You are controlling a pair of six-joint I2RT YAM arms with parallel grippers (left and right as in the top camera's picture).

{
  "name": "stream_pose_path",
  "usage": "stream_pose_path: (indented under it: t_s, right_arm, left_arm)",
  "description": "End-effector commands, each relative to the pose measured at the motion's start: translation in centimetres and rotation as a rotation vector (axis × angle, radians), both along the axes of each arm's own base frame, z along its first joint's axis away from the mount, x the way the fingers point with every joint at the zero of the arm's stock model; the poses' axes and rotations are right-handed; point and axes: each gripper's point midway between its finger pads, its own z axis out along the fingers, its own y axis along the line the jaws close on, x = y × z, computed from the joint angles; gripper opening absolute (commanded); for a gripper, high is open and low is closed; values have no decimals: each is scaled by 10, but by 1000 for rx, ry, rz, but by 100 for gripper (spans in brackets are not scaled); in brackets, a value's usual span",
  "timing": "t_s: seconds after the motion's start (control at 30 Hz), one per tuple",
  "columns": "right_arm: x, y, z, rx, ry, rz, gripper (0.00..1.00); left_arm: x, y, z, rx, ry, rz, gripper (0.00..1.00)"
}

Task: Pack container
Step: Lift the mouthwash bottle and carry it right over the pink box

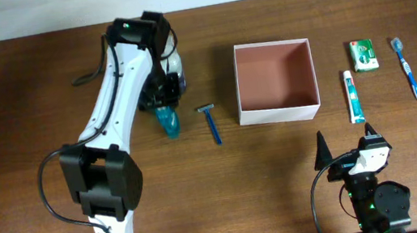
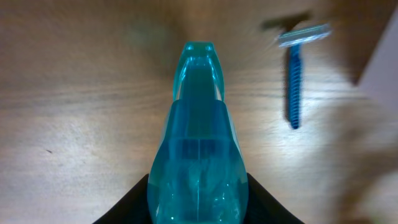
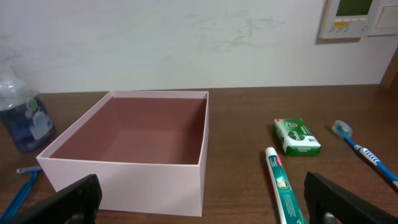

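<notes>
Left gripper clamps teal bottle, its narrow end pointing down at the table.

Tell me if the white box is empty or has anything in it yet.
Empty. The container shows only bare pinkish-brown floor; razor, toothpaste and toothbrush lie outside on the table.

Brown wood-grain table; container white-walled, pinkish-brown inside; bottle translucent teal; razor blue; near the table's right edge, green packet, white-and-green toothpaste tube, blue-and-white toothbrush.
</notes>
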Motion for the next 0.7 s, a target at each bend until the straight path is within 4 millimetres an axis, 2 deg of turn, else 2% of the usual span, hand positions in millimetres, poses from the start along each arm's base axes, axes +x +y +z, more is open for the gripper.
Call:
stream_pose_path:
  t_s: [0.0,0.13,0.33,0.67]
  right_arm:
    - [0,3,-2,1,4,12,99]
    - [0,3,-2,1,4,12,99]
    - [0,3,-2,1,4,12,99]
    - [0,3,-2,1,4,12,99]
  left_arm:
    - [16,-9,37,-51,-114,2,18]
    - [27,-24,74,-131,-220,-10,18]
    - [32,-62,121,-232,-379,-81,19]
    - [26,-152,155,-357,-554,-234,19]
